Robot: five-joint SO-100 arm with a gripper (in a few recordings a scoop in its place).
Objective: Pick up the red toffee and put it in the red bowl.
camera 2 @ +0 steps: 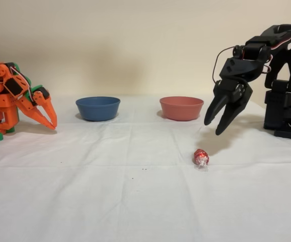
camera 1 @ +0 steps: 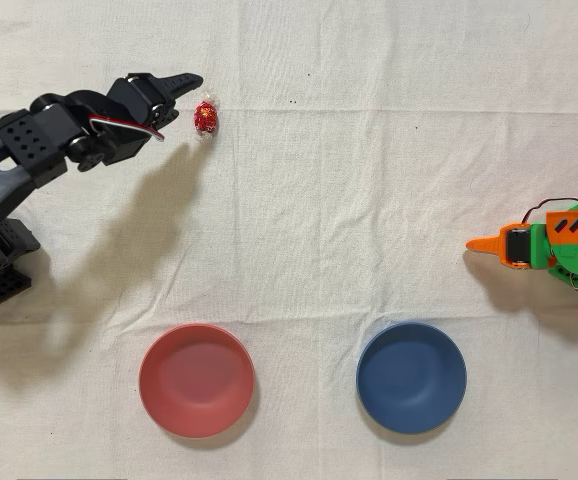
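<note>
The red toffee (camera 1: 206,117) (camera 2: 201,157) lies on the white cloth, a small foil ball with clear twisted ends. My black gripper (camera 1: 183,90) (camera 2: 213,127) hangs open in the air with nothing between its fingers. In the fixed view it is above and a little right of the candy; in the overhead view its tips sit just left of it. The red bowl (camera 1: 196,380) (camera 2: 181,108) stands empty, well away from the toffee, at the overhead view's lower left.
A dark blue bowl (camera 1: 411,377) (camera 2: 97,108) stands beside the red one. The idle orange arm (camera 1: 549,245) (camera 2: 14,101) rests at the opposite side of the cloth. Wrinkled white cloth (camera 1: 369,200) covers the table.
</note>
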